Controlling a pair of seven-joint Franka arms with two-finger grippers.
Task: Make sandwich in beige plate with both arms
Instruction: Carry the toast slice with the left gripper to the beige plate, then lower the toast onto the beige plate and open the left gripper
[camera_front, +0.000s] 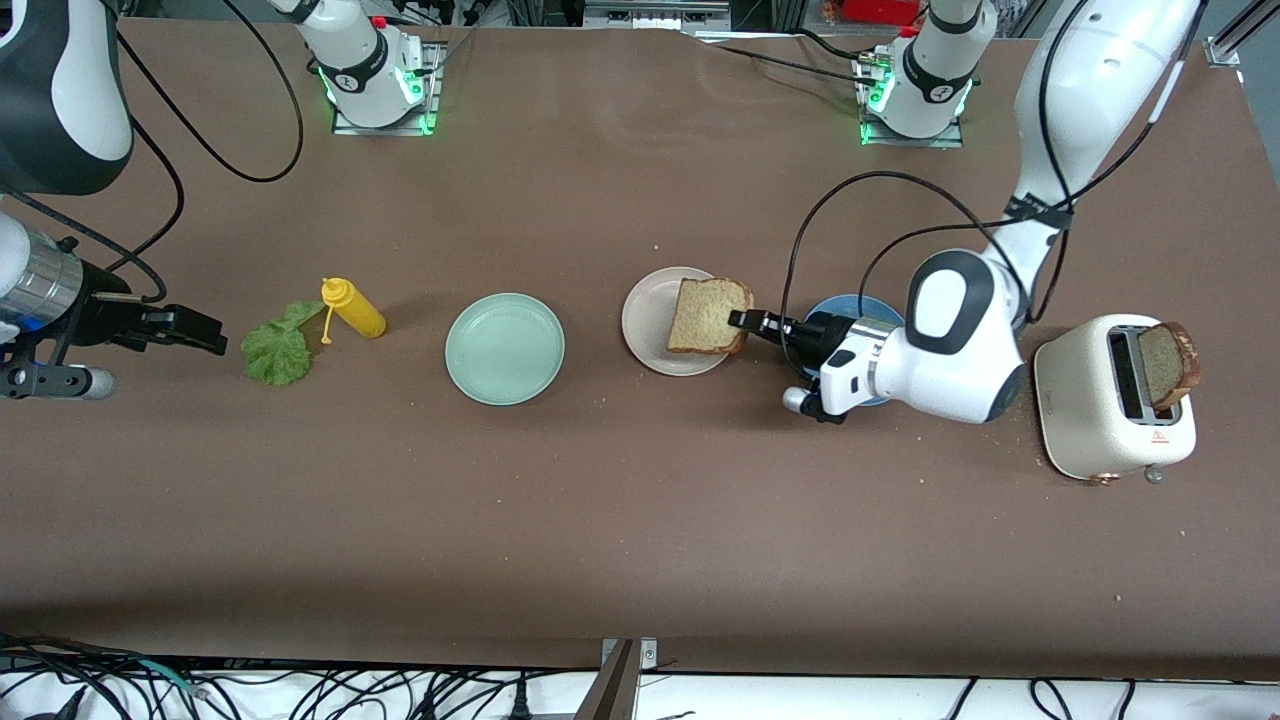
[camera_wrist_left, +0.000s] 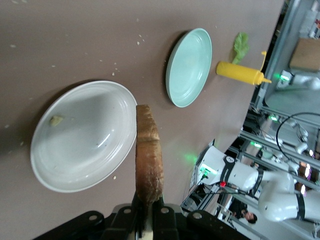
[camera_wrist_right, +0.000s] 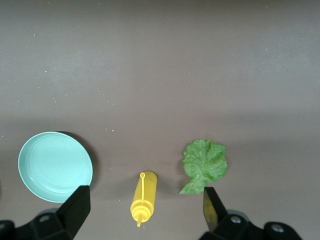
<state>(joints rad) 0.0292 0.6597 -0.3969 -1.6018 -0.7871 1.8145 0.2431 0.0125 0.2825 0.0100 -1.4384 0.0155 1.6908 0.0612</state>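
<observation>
The left gripper (camera_front: 742, 321) pinched a bread slice (camera_front: 709, 316) by its crust over the beige plate (camera_front: 648, 322). Released while tilted, the slice might, I judged, land off-centre. The right gripper (camera_front: 200, 331) waited, spread wide, near the lettuce leaf (camera_front: 277, 348).

The blue plate (camera_front: 850, 305) lies mostly hidden under the left arm's wrist

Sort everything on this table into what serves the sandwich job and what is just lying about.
Belongs to the job:
- round cream-beige plate
- square tan bread slice, held over that plate by the shut left gripper
- second bread slice in the white toaster
- crinkly green lettuce leaf
- open right gripper, beside the lettuce

Lying about:
- yellow squeeze bottle
- mint green plate
- blue plate
</observation>
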